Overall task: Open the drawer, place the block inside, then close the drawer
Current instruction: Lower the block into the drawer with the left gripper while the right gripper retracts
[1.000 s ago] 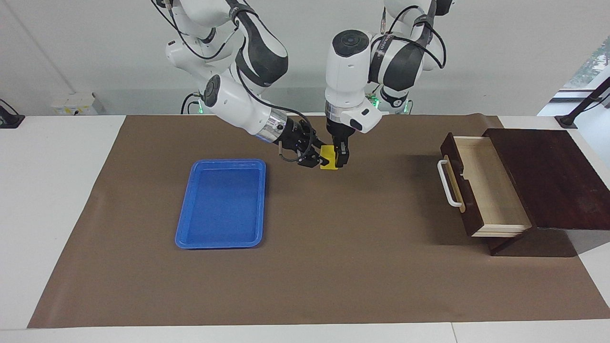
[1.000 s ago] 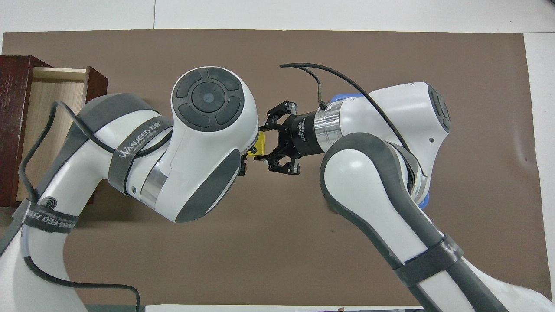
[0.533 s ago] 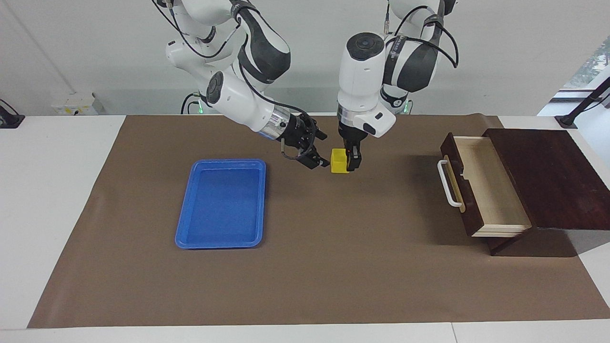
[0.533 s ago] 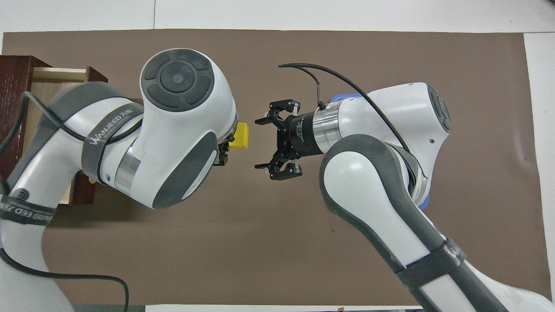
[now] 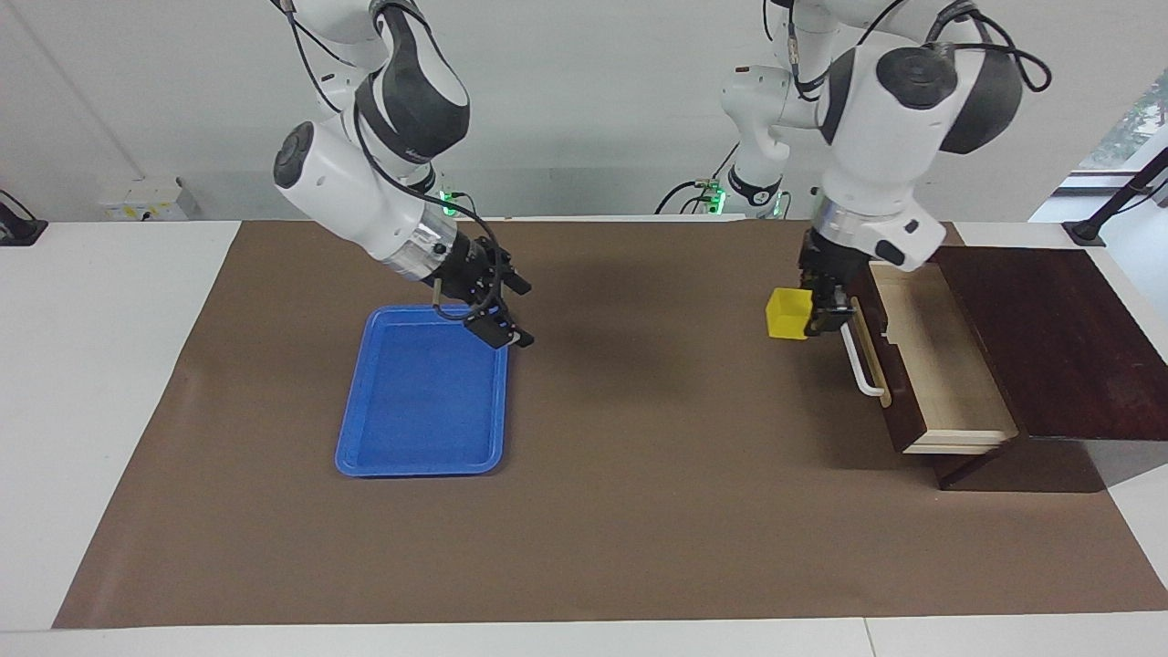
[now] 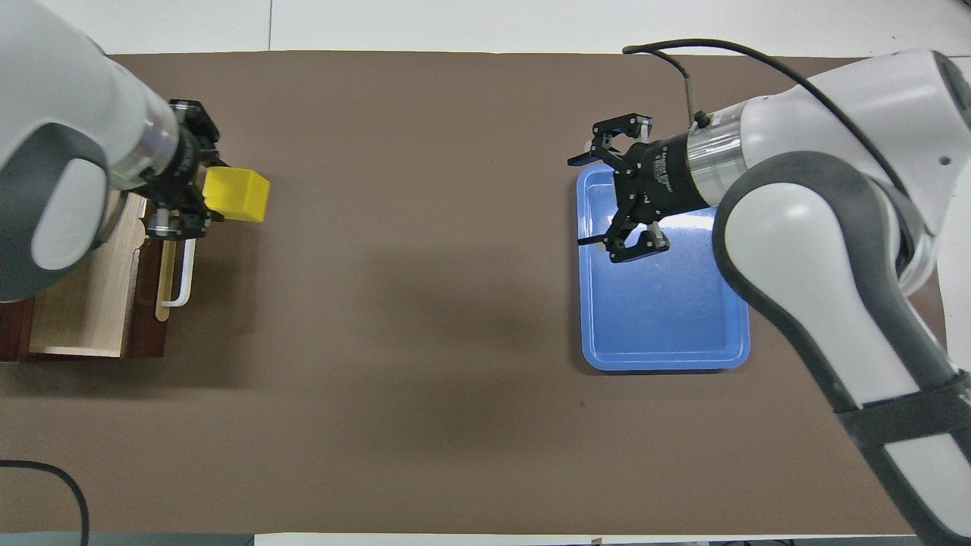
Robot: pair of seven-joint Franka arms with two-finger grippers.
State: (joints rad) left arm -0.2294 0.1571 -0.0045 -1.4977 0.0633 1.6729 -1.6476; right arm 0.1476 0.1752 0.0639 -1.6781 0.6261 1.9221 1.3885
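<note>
My left gripper [image 5: 815, 312] is shut on the yellow block [image 5: 787, 313] and holds it in the air just in front of the open drawer [image 5: 931, 351], beside its white bar handle [image 5: 860, 360]. In the overhead view the block [image 6: 237, 195] sticks out of the left gripper [image 6: 199, 191] over the mat next to the drawer front [image 6: 144, 303]. The drawer is pulled out of the dark wood box [image 5: 1049, 342] and its pale interior shows. My right gripper [image 5: 505, 310] is open and empty over the corner of the blue tray [image 5: 424, 392]; it also shows in the overhead view [image 6: 603, 193].
The flat blue tray [image 6: 660, 303] lies on the brown mat [image 5: 639, 474] toward the right arm's end. The wood box stands at the left arm's end of the table.
My left gripper has carried the block from the middle of the mat to the drawer front. My right gripper, which let go of the block, has drawn back over the tray.
</note>
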